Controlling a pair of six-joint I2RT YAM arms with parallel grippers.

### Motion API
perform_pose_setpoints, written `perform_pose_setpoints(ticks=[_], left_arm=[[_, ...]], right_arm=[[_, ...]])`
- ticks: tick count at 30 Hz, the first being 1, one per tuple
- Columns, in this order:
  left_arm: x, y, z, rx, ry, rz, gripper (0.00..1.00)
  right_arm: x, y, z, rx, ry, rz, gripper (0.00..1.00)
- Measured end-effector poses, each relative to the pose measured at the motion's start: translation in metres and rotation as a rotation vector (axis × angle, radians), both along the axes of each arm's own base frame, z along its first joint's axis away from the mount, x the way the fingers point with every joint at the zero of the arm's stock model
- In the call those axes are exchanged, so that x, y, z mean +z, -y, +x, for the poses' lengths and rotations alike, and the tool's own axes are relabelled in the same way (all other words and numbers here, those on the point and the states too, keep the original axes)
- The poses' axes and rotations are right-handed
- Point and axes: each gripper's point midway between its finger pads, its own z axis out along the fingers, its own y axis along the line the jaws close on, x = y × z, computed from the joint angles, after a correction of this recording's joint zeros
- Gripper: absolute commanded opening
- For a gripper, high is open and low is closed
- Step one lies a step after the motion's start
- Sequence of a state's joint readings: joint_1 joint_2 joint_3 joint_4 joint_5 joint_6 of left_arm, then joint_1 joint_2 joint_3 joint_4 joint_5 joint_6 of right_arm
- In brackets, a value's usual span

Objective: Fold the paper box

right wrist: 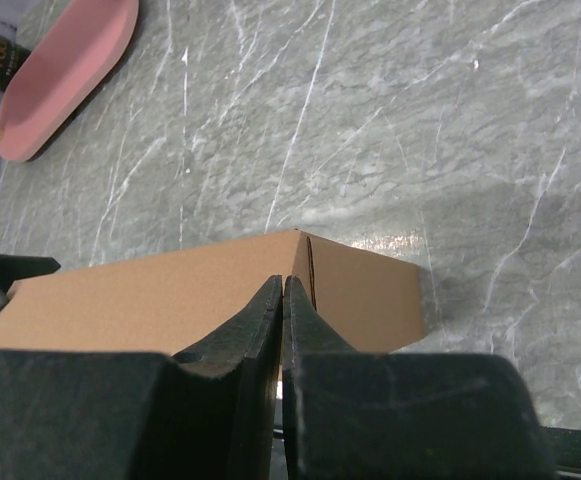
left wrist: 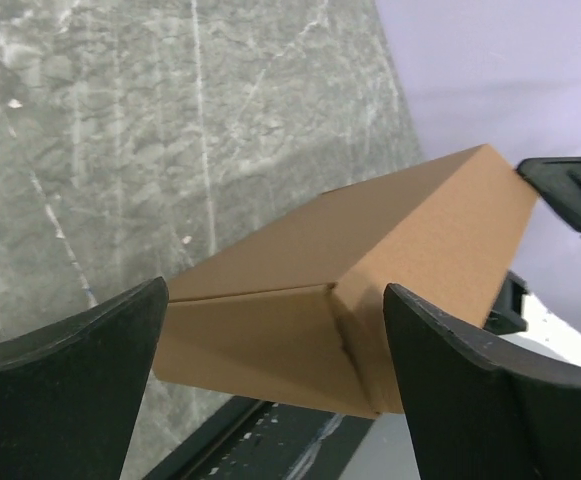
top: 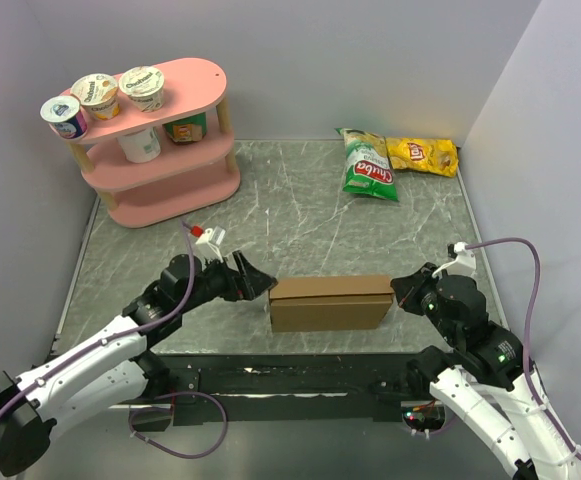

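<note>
Left fingers [left wrist: 70, 385] wide — right fingers [right wrist: 235, 345] together

Matt brown cardboard, plain and unprinted, makes up the paper box [top: 330, 303], its faces smooth with a fine fibrous grain. The tabletop [top: 270, 200] looks like grey stone veined in white, polished enough to carry a soft sheen. The left claw [left wrist: 275, 340] and right claw [right wrist: 283, 290] are matt black plastic. Behind, glossy crinkled film chip bags [top: 370, 165] and a smooth pink shelf [top: 198, 76] with pale wood-look posts.
</note>
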State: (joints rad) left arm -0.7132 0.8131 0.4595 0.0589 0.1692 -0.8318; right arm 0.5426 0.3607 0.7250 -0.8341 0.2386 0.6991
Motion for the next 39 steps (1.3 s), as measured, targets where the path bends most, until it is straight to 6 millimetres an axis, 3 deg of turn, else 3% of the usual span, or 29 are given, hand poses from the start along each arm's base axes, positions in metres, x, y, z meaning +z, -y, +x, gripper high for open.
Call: perform_pose_setpoints(ticks=[9,14,17,24,39], left_arm=[[0.02,0.012,-0.013,-0.061,-0.032,-0.122,0.96],[0.016,0.012,-0.023,-0.086,-0.07,-0.151,0.9],[0.009,0.012,-0.028,-0.095,-0.1,-0.155,0.84],[0.012,0.018,-0.033,-0.13,-0.115,-0.192,0.57],[0.008,0.021,-0.032,-0.115,-0.099,-0.209,0.34]], right_arm=[[0.0,-0.001,0.002,-0.001,0.004,0.002,0.09],[0.0,-0.001,0.002,-0.001,0.004,0.001,0.09],[0.0,-0.001,0.002,-0.001,0.004,0.001,0.09],[0.0,-0.001,0.002,-0.001,0.004,0.001,0.09],[-0.001,0.0,0.002,-0.006,0.004,-0.003,0.11]])
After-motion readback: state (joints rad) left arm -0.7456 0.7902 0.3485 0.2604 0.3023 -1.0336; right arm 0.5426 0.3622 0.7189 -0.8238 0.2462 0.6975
